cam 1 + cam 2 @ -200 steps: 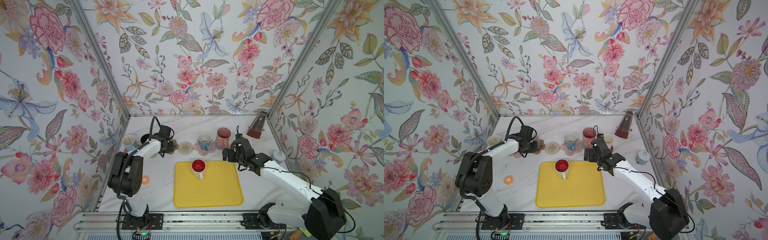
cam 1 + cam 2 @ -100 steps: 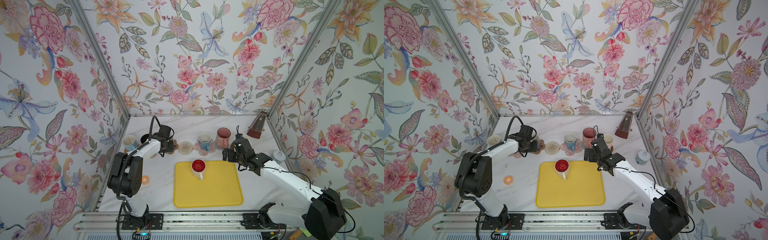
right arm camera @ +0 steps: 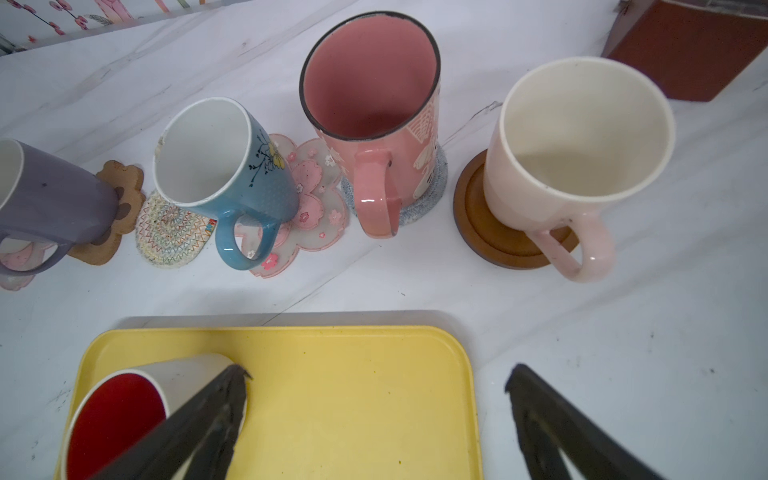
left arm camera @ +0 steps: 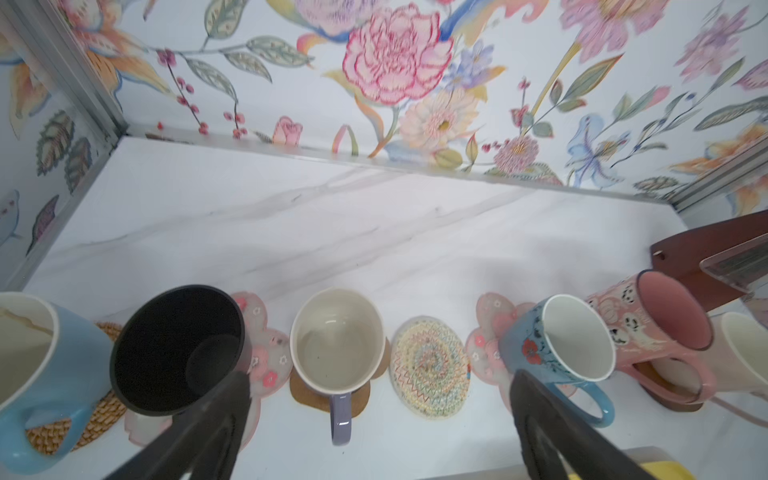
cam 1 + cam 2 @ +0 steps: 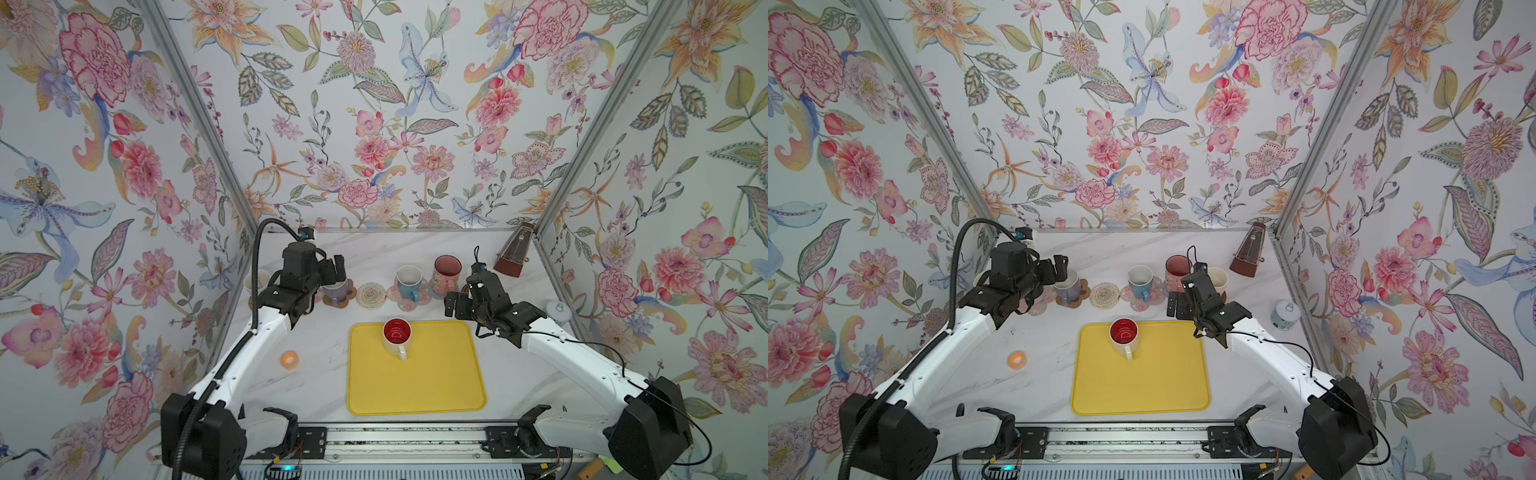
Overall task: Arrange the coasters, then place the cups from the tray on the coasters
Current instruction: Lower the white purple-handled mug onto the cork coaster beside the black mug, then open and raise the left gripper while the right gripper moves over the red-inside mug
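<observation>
One cup [image 5: 397, 337] on tray [image 5: 436, 384]; behind tray, six cups [image 5: 409, 277] on coasters [image 5: 371, 296] in row.

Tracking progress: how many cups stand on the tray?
1: the white mug with red inside stands on the yellow tray, at its far edge, left of centre. None seems hidden.

Light-blue mug [image 4: 70, 365] cropped in left wrist view
</observation>
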Robot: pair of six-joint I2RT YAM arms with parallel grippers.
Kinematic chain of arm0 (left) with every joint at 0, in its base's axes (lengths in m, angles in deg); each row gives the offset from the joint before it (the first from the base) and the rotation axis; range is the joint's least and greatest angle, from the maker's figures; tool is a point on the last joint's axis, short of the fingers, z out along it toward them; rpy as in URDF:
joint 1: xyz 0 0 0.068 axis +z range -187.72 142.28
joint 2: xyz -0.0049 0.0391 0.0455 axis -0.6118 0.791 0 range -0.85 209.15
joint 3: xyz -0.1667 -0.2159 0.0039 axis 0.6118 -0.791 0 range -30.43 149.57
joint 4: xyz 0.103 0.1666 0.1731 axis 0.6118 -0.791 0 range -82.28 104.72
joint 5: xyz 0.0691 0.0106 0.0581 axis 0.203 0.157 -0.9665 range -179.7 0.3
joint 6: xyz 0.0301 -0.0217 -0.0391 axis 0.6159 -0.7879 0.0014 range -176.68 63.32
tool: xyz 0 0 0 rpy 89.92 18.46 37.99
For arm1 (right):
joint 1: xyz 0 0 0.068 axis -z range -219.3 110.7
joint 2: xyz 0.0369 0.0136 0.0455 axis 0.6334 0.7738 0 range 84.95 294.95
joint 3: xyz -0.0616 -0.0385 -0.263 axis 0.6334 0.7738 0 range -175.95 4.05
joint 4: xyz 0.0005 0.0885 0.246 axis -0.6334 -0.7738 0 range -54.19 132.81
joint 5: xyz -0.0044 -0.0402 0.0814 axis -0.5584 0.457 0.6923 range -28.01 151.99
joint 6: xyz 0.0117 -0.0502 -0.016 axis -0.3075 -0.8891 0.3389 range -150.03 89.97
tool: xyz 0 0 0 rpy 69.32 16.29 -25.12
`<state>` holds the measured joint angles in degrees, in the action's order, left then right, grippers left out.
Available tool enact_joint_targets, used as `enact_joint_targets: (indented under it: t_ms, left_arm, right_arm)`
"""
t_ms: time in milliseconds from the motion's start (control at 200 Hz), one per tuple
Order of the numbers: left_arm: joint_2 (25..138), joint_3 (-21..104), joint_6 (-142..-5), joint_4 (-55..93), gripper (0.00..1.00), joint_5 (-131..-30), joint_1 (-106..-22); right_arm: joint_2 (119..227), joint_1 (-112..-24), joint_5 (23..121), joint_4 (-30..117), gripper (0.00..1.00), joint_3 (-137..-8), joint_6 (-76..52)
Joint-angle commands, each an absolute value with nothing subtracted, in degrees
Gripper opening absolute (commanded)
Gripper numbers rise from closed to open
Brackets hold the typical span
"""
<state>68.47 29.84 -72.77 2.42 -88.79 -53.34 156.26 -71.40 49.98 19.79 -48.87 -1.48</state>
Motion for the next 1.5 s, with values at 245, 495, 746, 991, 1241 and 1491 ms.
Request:
enact_joint_targets:
  t_ms: [245,495,746,991,1241,1491]
  left_arm:
    - [54.8,16.28,-73.14,5.28,0.99,-90.95,-53.11]
    - [55.4,13.71,-74.06,10.14,0.99,-90.43,-53.04]
    - [56.15,10.78,-75.45,14.19,0.99,-89.01,-52.87]
    - [53.63,8.77,-75.7,13.28,0.99,-89.61,-52.77]
    - [52.92,8.6,-76.12,14.84,0.99,-89.13,-52.47]
    - [56.2,10.22,-77.59,17.77,0.99,-84.23,-48.13]
  right_arm:
    - [155.35,-72.76,53.36,18.49,0.99,-49.29,1.98]
    - [156.41,-79.38,51.52,14.8,0.98,-50.45,4.93]
    - [157.92,-89.12,49.32,14.3,0.97,-49.16,8.23]
    - [158.59,-94.85,51.49,15.86,0.94,-46.36,9.94]
    - [162.3,-98.16,52.66,18.59,0.93,-46.25,10.27]
    - [165.9,-99.77,53.82,21.01,0.9,-46.35,10.62]
